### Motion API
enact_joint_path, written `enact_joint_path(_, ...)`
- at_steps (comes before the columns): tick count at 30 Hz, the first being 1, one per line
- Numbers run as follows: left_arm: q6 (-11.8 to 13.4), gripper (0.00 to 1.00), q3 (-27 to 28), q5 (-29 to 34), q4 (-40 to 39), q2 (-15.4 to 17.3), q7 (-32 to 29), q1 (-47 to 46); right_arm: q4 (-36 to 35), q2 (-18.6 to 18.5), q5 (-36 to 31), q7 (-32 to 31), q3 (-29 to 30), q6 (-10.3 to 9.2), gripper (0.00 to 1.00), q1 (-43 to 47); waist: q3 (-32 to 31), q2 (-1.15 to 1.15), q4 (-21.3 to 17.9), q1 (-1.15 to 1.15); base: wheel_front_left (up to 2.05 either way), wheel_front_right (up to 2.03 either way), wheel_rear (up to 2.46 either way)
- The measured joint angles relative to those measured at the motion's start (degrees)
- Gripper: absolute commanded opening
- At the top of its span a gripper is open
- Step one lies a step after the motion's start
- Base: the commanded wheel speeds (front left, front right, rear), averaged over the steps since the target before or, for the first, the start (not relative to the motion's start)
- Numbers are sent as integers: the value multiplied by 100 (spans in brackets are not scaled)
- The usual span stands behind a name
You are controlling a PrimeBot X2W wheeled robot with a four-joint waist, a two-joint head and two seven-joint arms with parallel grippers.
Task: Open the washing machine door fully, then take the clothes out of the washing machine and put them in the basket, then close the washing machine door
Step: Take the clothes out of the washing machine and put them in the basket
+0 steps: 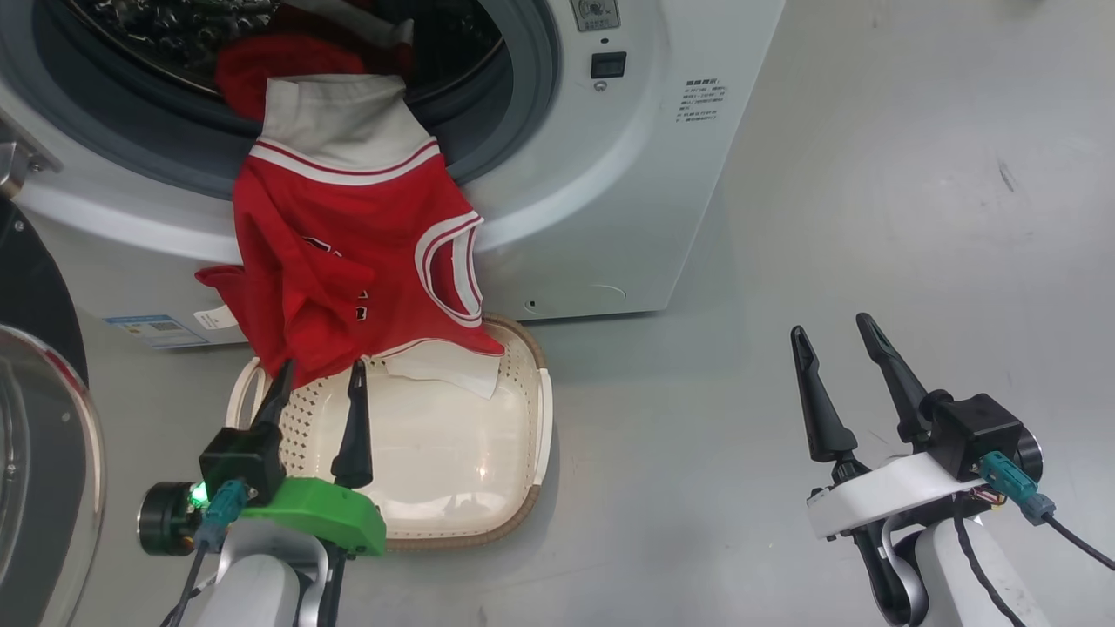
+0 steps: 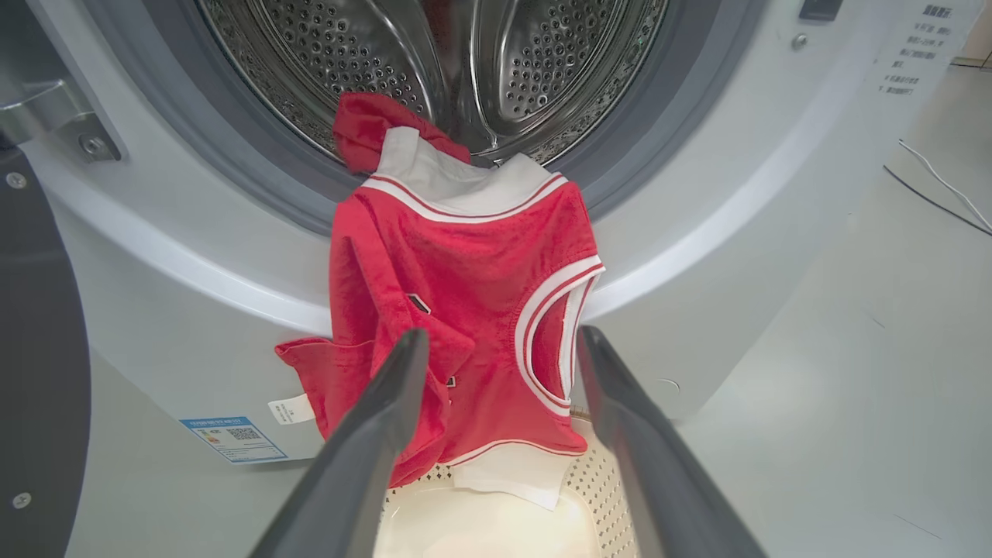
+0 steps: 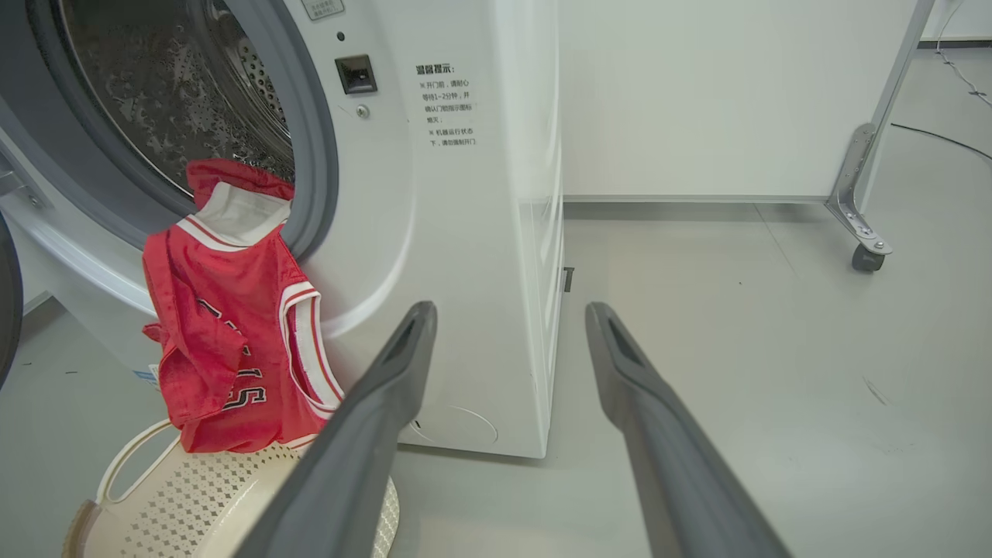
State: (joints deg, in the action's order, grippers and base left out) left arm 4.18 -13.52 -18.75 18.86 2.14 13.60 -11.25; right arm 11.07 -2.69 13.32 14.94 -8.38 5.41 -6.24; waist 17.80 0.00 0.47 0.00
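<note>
The white washing machine (image 1: 610, 200) stands with its door (image 1: 39, 453) swung open at the far left. A red garment with white trim (image 1: 348, 261) hangs from the drum mouth over the front, its hem resting in the cream basket (image 1: 453, 488) on the floor below. More red cloth (image 1: 279, 65) lies inside the drum behind it. My left gripper (image 1: 320, 379) is open, its tips just below the hanging hem, over the basket. In the left wrist view the same garment (image 2: 465, 310) hangs straight ahead between the fingers. My right gripper (image 1: 832, 335) is open over bare floor, well right of the basket.
Grey floor (image 1: 871, 218) spreads to the right of the machine. A white partition on a castor (image 3: 864, 256) stands beyond the machine's right side. A cable (image 2: 942, 186) lies on the floor. A blue label (image 1: 148, 329) sits low on the machine's front.
</note>
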Motion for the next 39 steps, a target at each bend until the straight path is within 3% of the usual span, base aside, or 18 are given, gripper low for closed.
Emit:
enact_joint_path(21, 34, 100, 459, -538, 1062, 63, -934, -1663, -238, -5, 74, 0, -333, 45, 100, -638, 1055, 0, -320, 0, 0, 0, 0)
enact_joint_path(39, 56, 100, 1006, -758, 1998, 820, -1536, -2845, -302, -9, 229, 0, -419, 49, 100, -1031, 1811, 0, -798, 0, 0, 0, 0)
